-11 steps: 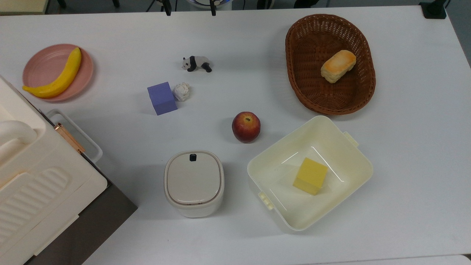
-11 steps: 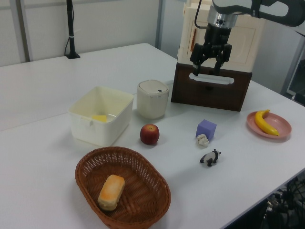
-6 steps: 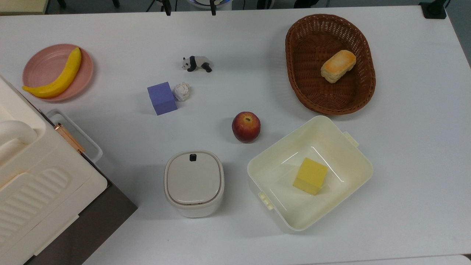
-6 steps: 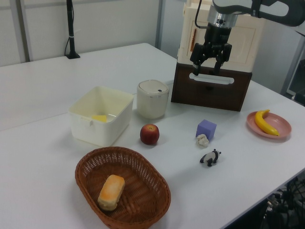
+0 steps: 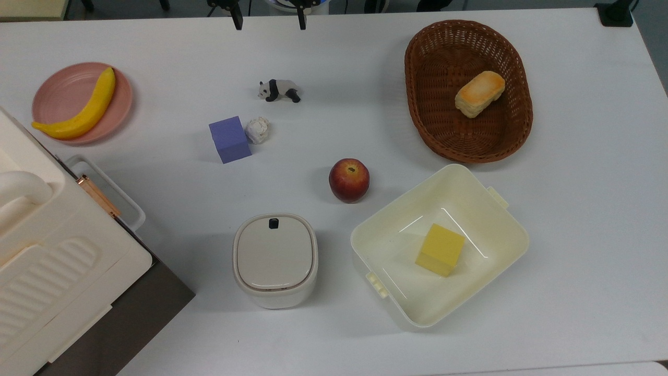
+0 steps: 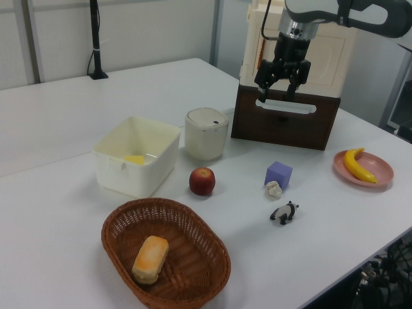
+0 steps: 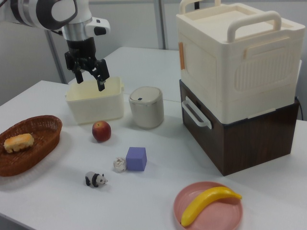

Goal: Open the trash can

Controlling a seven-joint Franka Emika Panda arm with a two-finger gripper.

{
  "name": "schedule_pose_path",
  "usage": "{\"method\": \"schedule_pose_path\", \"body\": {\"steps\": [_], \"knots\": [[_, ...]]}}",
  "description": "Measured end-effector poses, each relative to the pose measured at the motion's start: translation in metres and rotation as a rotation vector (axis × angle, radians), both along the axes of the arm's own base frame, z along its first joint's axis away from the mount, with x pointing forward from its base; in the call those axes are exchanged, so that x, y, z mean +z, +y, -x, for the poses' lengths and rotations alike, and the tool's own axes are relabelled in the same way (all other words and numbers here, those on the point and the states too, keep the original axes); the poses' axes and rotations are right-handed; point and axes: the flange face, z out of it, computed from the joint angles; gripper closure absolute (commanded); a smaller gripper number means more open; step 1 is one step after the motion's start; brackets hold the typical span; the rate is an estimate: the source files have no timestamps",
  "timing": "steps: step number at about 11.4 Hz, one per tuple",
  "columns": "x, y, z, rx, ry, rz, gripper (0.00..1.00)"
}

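In the right view, the banana (image 7: pixel 208 203) on its pink plate (image 7: pixel 235 214) is lying nearest the camera, well in front of the trash can (image 7: pixel 146 108). Closer to the trash can, the toy panda (image 7: pixel 96 179), the paper ball (image 7: pixel 120 164) and the purple cube (image 7: pixel 136 158) are sitting in a loose group. The apple (image 7: pixel 101 131) is resting near the trash can, on the right view's left. The trash can itself is standing upright with its lid shut. It stands between the cream tub (image 7: pixel 94 103) and the big cream appliance (image 7: pixel 235 57), touching neither.

The gripper (image 7: pixel 90 79) is hanging high above the table, up and to the right view's left of the trash can, with its fingers spread wide and holding nothing.

The step in hand looks like the approach. The black button (image 5: pixel 273 223) is sitting at the lid's edge on the apple's side. The arm should probably be travelling over that spot first, then descending straight down. Narrowing the fingers would help one tip land squarely on the button. A gentle vertical press seems best, since a slanted push could be sliding the light trash can toward the tub.
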Motion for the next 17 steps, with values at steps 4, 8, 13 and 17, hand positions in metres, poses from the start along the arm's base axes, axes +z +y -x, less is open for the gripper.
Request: {"method": "schedule_pose_path", "body": {"steps": [4,8,13,17], "knots": [[-0.001,0.0,0.0,0.0,0.002,0.0,0.0],[-0.002,0.0,0.0,0.002,0.003,0.0,0.82],[-0.004,0.0,-0.001,0.014,-0.006,0.001,1.0],[-0.002,-0.001,-0.014,0.007,-0.091,0.004,1.0]]}}
